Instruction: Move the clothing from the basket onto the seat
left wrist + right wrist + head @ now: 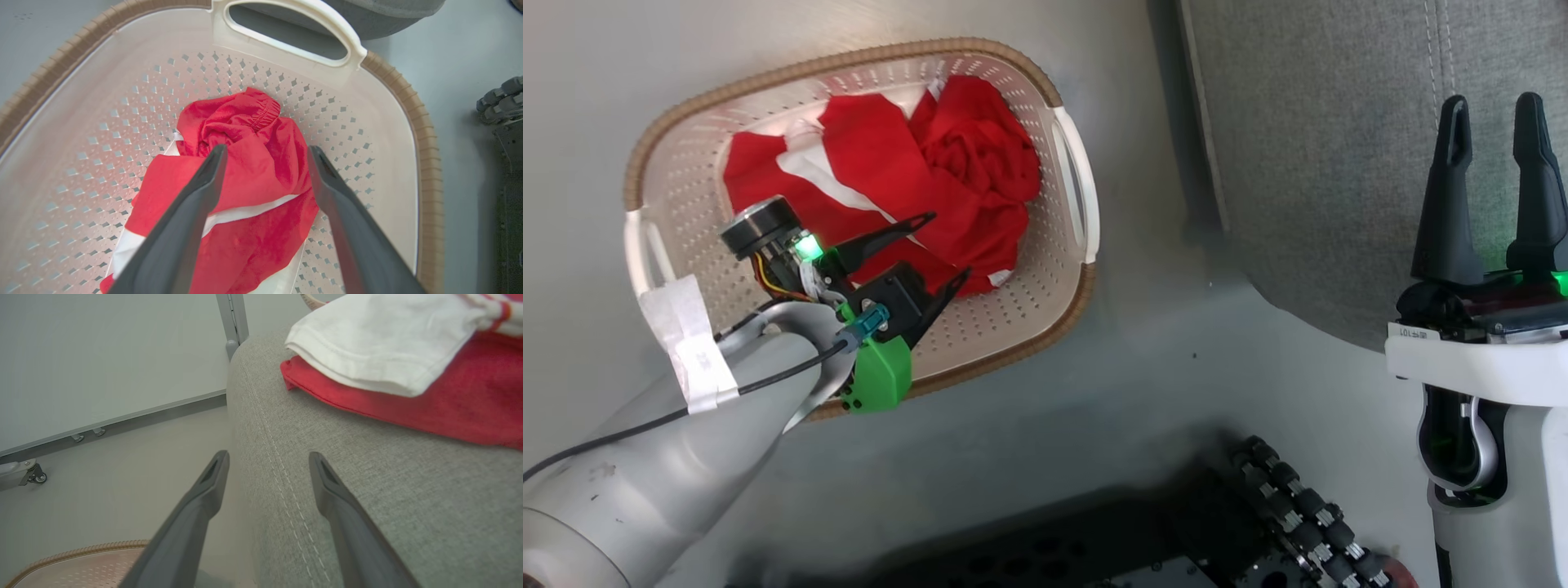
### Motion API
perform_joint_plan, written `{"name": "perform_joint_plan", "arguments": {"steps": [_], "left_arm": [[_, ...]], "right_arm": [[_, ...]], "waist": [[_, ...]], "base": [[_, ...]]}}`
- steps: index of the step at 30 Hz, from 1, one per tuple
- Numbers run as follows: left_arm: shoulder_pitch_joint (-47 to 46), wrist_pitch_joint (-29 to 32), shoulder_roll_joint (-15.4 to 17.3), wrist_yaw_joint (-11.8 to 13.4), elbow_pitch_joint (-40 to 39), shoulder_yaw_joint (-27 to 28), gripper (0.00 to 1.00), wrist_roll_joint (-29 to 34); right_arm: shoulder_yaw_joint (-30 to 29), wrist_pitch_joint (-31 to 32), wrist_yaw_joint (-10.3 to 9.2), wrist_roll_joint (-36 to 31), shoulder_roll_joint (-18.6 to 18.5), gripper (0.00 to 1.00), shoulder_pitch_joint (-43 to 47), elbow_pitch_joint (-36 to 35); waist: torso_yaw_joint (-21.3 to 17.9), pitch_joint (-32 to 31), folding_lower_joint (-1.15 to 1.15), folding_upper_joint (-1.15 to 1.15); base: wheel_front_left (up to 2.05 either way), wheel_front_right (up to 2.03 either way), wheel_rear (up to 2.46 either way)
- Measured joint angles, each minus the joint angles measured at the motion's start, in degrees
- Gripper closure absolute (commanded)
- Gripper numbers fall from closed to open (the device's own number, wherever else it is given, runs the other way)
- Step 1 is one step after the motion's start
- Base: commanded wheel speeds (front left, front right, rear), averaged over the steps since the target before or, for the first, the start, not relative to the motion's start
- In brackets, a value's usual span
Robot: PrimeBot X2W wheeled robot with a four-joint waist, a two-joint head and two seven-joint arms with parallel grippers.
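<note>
The cream-white basket (678,188) with a brown rim stands on the floor left of the seat (1339,163), a grey stitched cushion. The red clothing (947,163) with white stripes lies crumpled inside it. My left gripper (947,245) is open, reaching down into the basket. In the left wrist view its fingers straddle the clothing (253,163) just above the fabric, with nothing clamped between them (267,151). My right gripper (1493,106) is open and empty, pointing along the edge of the seat (367,477), as its own view (268,455) shows.
A red cloth (429,400) under a white garment (388,347) lies farther back on the seat. My dark wheeled base (1258,506) sits on the grey floor near the basket. A pale wall panel (102,355) on castors stands beyond the seat.
</note>
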Motion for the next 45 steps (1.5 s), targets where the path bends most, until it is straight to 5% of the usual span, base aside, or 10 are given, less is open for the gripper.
{"name": "perform_joint_plan", "arguments": {"steps": [12, 28, 42, 43, 44, 45], "left_arm": [[-3.6, 0.0, 0.5, 0.0, 4.5, -0.3, 0.00, 5.7], [-4.7, 0.0, -3.2, 2.4, 7.0, 2.6, 0.00, 13.1], [-6.0, 0.0, -5.3, 1.3, 11.5, 2.0, 0.00, 16.0], [-6.0, 0.0, -5.3, 1.2, 11.9, 1.8, 0.29, 16.5], [-6.1, 0.0, -5.4, 1.0, 12.3, 1.7, 1.00, 16.6], [-6.1, 0.0, -5.5, 0.9, 12.5, 1.6, 1.00, 16.7]], "right_arm": [[-0.2, 0.0, 0.00, 0.0, 0.0, 0.00, -0.5, -3.9], [-1.0, 0.0, 0.00, -0.5, 0.0, 0.00, -0.2, -11.4], [-1.9, 0.0, 0.00, -0.6, 0.0, 0.00, 1.1, -13.5], [-1.9, 0.0, 0.00, -0.6, 0.0, 0.00, 1.2, -13.7], [-1.8, 0.0, 0.00, -0.6, 0.0, 0.00, 1.3, -13.8], [-1.7, 0.0, 0.00, -0.6, 0.0, 0.00, 1.4, -13.9]], "waist": [[-1.7, 5.1, 0.00, 0.00], [0.9, 7.1, 0.00, 0.00], [1.3, 7.6, -0.01, 0.00], [1.4, 7.6, -0.01, 0.00], [1.3, 7.6, -0.01, 0.00], [1.3, 7.6, -0.01, 0.00]], "base": [[0.00, 0.00, 0.00], [0.00, 0.00, 0.00], [0.00, 0.00, 0.00], [0.00, 0.00, 0.00], [0.00, 0.00, 0.00], [0.00, 0.00, 0.00]]}}
